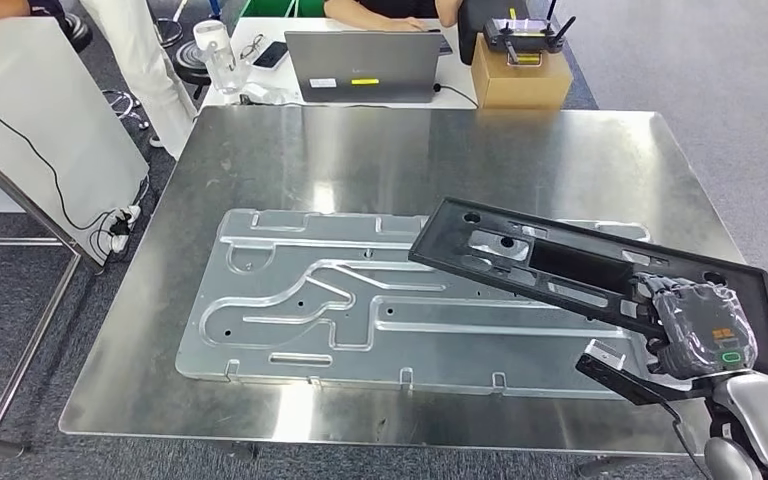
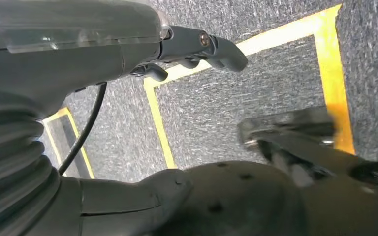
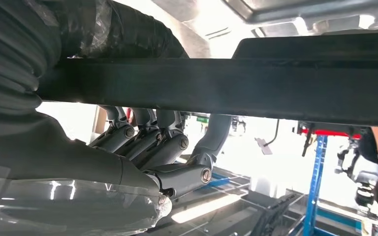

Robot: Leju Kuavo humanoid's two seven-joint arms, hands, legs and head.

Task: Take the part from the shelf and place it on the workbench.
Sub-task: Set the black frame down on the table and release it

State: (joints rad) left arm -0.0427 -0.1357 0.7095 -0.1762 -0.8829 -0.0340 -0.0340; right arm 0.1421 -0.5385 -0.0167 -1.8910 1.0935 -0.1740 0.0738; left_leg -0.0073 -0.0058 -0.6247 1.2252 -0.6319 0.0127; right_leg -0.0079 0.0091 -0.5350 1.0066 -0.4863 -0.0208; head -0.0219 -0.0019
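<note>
The right hand (image 1: pixel 702 335) grips the long black part (image 1: pixel 560 262) by its near end, fingers (image 3: pixel 170 145) reaching over its top — the part hangs tilted over the right side of the steel desk (image 1: pixel 360 150), above the ribbed metal panel (image 1: pixel 320 310) lying flat there. The left hand (image 2: pixel 197 46) hangs over grey carpet with yellow tape lines (image 2: pixel 157 118), its fingers apart and holding nothing. Beyond the desk, a cardboard box (image 1: pixel 520 80) carries a black router (image 1: pixel 526 36) on top — beside it a laptop (image 1: pixel 364 66).
</note>
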